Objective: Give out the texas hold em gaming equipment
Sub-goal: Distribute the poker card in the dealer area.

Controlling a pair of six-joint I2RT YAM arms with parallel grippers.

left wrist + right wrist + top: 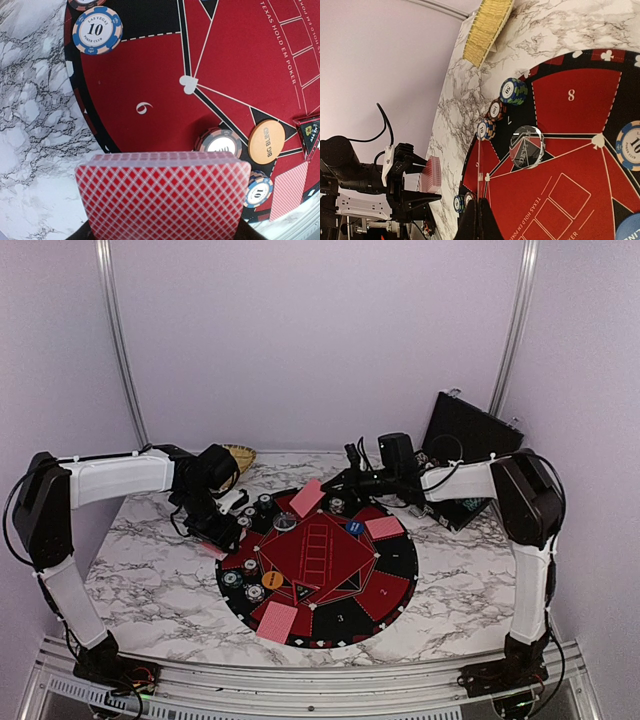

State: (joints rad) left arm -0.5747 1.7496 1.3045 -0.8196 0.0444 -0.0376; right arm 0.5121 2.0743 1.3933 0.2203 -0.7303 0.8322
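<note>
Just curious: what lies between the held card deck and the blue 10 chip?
Between card deck and 10 chip: only red mat, one white numeral; left wrist view.

Open marble bench (pixel 150 585) lies left of the round mat (pixel 395 562) and again at its near right; passage is free on both sides. Chip stacks (pixel 232 580) crowd the mat's left rim; further stacks (pixel 265 505) sit on the far-left rim beside the left arm (pixel 120 475), whose jaws carry a card deck (pixel 165 200). The right arm (pixel 455 480) spans the far-right edge, the black case (pixel 465 445) propped behind it. A yellow item (pixel 240 455), seemingly a basket, occupies the far edge.
</note>
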